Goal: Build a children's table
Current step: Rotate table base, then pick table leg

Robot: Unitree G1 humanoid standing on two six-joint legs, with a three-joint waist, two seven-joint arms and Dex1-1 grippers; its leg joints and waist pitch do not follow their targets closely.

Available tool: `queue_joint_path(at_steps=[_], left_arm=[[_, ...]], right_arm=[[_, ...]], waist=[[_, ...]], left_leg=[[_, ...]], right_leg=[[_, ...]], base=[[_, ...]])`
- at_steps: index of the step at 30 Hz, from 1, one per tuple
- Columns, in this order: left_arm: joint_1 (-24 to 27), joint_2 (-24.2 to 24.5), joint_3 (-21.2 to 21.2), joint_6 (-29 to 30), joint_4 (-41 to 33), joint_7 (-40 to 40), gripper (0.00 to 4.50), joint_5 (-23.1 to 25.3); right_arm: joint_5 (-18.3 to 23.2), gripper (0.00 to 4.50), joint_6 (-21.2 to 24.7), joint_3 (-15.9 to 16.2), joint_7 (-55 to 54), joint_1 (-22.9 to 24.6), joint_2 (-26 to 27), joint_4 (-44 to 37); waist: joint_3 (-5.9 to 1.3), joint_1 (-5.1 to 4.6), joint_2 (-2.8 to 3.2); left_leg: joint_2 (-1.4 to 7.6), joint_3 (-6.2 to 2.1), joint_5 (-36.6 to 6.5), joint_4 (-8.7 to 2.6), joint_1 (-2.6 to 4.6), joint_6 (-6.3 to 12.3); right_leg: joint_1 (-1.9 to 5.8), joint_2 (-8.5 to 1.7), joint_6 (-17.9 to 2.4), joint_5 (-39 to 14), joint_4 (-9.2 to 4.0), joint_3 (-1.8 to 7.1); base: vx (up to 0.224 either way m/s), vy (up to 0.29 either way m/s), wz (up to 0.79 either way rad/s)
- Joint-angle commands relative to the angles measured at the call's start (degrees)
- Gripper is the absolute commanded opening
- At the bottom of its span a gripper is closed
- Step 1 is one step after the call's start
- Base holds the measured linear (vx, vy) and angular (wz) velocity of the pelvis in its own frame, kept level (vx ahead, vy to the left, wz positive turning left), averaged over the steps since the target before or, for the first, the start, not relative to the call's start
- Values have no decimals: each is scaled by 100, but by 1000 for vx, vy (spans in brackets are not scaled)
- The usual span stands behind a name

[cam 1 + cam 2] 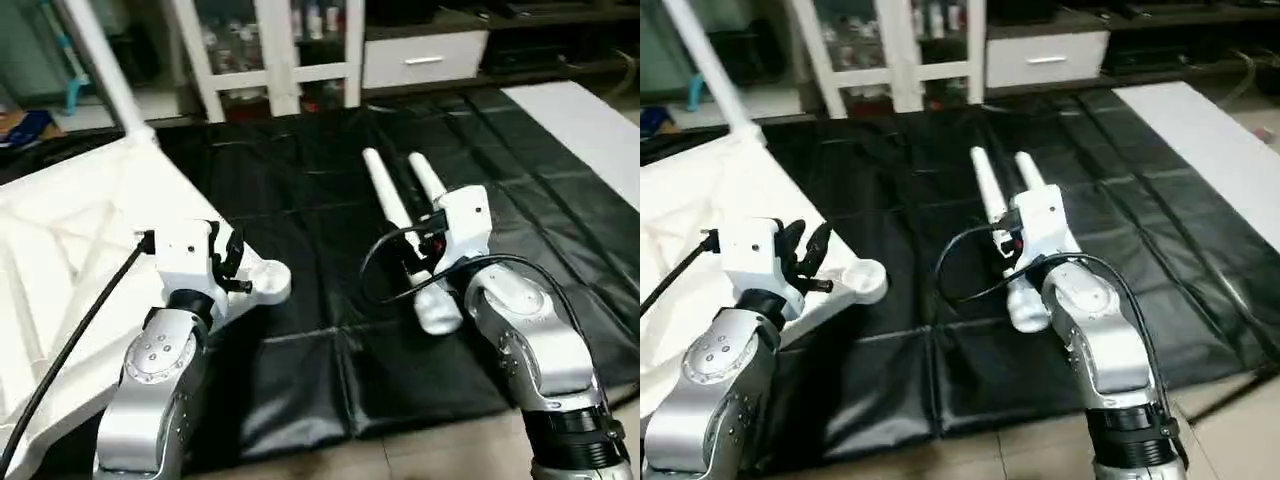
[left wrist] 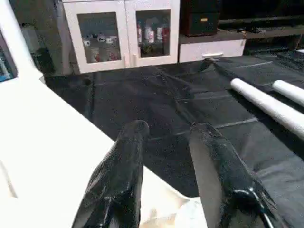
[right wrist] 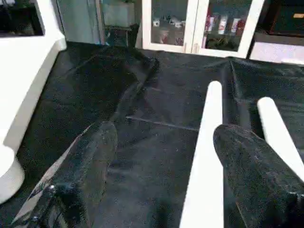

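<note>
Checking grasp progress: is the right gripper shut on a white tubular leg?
No: the right gripper is open, its fingers apart above the white tubular leg.

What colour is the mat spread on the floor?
Black, slightly shiny, with fold creases; the mat shows best in the left eye view.

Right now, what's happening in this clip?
A humanoid robot is assembling a children's table on a black mat. The upside-down white tabletop lies at its left, one leg already standing in a far corner. The open left gripper hovers by the near corner socket. The open right gripper hangs above two loose legs lying side by side, holding nothing.
</note>
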Motion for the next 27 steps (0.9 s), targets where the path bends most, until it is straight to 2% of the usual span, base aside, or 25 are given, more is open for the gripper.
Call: queue_joint_path(at_steps=[1, 2, 3, 4, 5, 6, 7, 8, 9, 10, 11, 12, 13, 14, 15, 17, 18, 21, 22, 23, 24, 25, 26, 27], left_arm=[[-24, 50, -103, 65, 74, -102, 170, -35], [-28, 47, -106, 78, 80, -114, 170, -45], [-63, 63, -125, 75, 91, -155, 170, -53], [-118, 124, -159, 91, 88, -187, 170, -9], [-165, 216, -168, 100, 80, -251, 170, 12], [-157, 232, -147, 100, 83, -261, 174, -2], [-154, 269, -142, 111, 92, -272, 176, 13], [-155, 280, -144, 116, 94, -274, 176, 21], [-157, 323, -167, 125, 94, -311, 176, 39], [-159, 362, -194, 127, 92, -355, 176, 49], [-163, 418, -227, 120, 89, -415, 176, 66], [-163, 452, -241, 109, 89, -451, 176, 72], [-163, 488, -236, 108, 103, -499, 176, 58], [-165, 527, -233, 105, 123, -544, 176, 53], [-170, 568, -235, 97, 145, -581, 176, 58], [-204, 671, -273, 102, 193, -732, 176, -5], [-237, 806, -354, 101, 225, -918, 176, -24], [-303, 1122, -558, 350, 217, -1541, 176, -305], [-312, 1152, -577, 408, 207, -1624, 176, -362], [-352, 1247, -644, 397, 214, -1780, 176, -376], [-426, 1366, -716, 380, 247, -1972, 176, -379], [-479, 1445, -759, 356, 276, -2094, 176, -371], [-548, 1485, -762, 328, 325, -2173, 176, -378], [-585, 1475, -736, 331, 352, -2190, 176, -407]], right_arm=[[-353, 360, 216, 152, -46, -91, -197, 160], [-404, 360, 222, 180, -41, -103, -228, 192], [-358, 360, 351, 106, -97, -141, -186, 274], [-287, 360, 521, 12, -193, -217, -137, 371], [-194, 360, 647, -60, -216, -350, -118, 544], [-158, 376, 637, -66, -171, -390, -131, 598], [-95, 386, 652, -108, -98, -455, -164, 689], [-75, 392, 663, -125, -77, -476, -175, 716], [-41, 395, 697, -182, -56, -546, -207, 821], [-31, 404, 720, -224, -56, -605, -234, 914], [-39, 430, 733, -265, -14, -704, -283, 1068], [-58, 430, 721, -276, 35, -781, -322, 1186], [-78, 436, 745, -282, 103, -914, -365, 1370], [-92, 440, 786, -267, 163, -1029, -395, 1511], [-77, 446, 834, -251, 240, -1137, -417, 1634], [-59, 446, 962, -257, 285, -1422, -446, 1990], [-57, 446, 1103, -266, 300, -1642, -480, 2272], [-137, 446, 1088, -263, 307, -2161, -604, 3048], [-153, 446, 1040, -278, 296, -2222, -611, 3154], [-145, 446, 1015, -284, 378, -2353, -628, 3379], [-196, 446, 967, -266, 417, -2571, -653, 3746], [-233, 446, 940, -247, 444, -2719, -669, 3994], [-252, 446, 964, -198, 559, -2853, -680, 4224], [-228, 446, 962, -201, 647, -2908, -670, 4325]], waist=[[-449, 33, -77], [-440, 71, -108], [-434, 196, -104], [-440, 227, -102], [-463, 295, -15], [-488, 327, -39], [-485, 351, -39], [-445, 409, 20], [-400, 408, 28], [-368, 406, 12], [-316, 437, 38], [-276, 435, 39], [-253, 429, 67], [-231, 406, 44], [-193, 377, 24], [-184, 323, 53], [-187, 286, 56], [-207, 191, 85], [-213, 179, 68], [-225, 170, 120], [-235, 147, 137], [-249, 122, 123], [-299, 102, 136], [-305, 102, 126]], left_leg=[[-183, -124, 4296, 20, 180, 1351], [-253, -84, 4433, 79, 17, 1186], [-244, -41, 4090, 96, -260, 831], [-169, -53, 4108, 100, -307, 643], [-108, -32, 4122, 74, -267, 189], [-86, 5, 3923, 39, -207, -121], [-71, 26, 3740, 16, -208, -199], [15, 64, 3263, -63, -195, -246], [102, 107, 2600, -125, -162, -316], [124, 101, 2245, -168, -224, -353], [162, 112, 1337, -239, -234, -451], [204, 132, 653, -295, -194, -511], [223, 147, 383, -319, -179, -541], [229, 157, 129, -348, -190, -567], [243, 185, -411, -401, -209, -605], [234, 194, -667, -413, -213, -642], [218, 182, -667, -422, -251, -649], [186, 165, -686, -408, -283, -649], [179, 174, -640, -398, -295, -642], [178, 173, -512, -385, -313, -611], [174, 173, -444, -372, -343, -558], [168, 167, -426, -365, -360, -539], [157, 161, -175, -333, -390, -482], [152, 177, 122, -302, -422, -382]], right_leg=[[168, 154, -939, 2339, -13, 137], [260, 125, -963, 2916, 25, 254], [432, 57, -1027, 3729, 52, 417], [444, 67, -1031, 4104, 71, 486], [419, 130, -1074, 4486, 109, 487], [393, 194, -1048, 4486, 63, 476], [397, 196, -1066, 4429, 49, 496], [302, 157, -1143, 3908, -28, 480], [225, 139, -1268, 3030, -103, 465], [268, 105, -1290, 2554, -138, 466], [251, 49, -1307, 1421, -226, 439], [226, 21, -1295, 638, -291, 439], [199, 15, -1291, 390, -303, 435], [202, 14, -1263, 148, -330, 430], [196, -7, -1133, -486, -387, 432], [171, -17, -985, -976, -433, 433], [175, -21, -922, -1052, -445, 430], [145, -19, -922, -1139, -449, 406], [137, -15, -953, -1086, -451, 404], [139, -18, -1001, -910, -425, 401], [149, -15, -1066, -732, -417, 388], [142, -14, -1121, -700, -411, 377], [170, -16, -1200, -353, -369, 359], [172, -13, -1308, 48, -350, 349]], base=[[0, 0, 0], [0, 0, 0], [0, 0, 0], [0, 0, 0], [0, 0, 0], [0, 0, 0], [-76, -13, 17], [-76, -13, 17], [-98, 1, 20], [-145, -21, 8], [-145, -21, 8], [-140, -23, 7], [-116, -4, 10], [-116, -4, 10], [-137, 6, 7], [-121, 7, 6], [-92, 3, 3], [-75, 1, 2], [0, 0, 0], [0, 0, 0], [0, 0, 0], [0, 0, 0], [0, 0, 0], [0, 0, 0]])
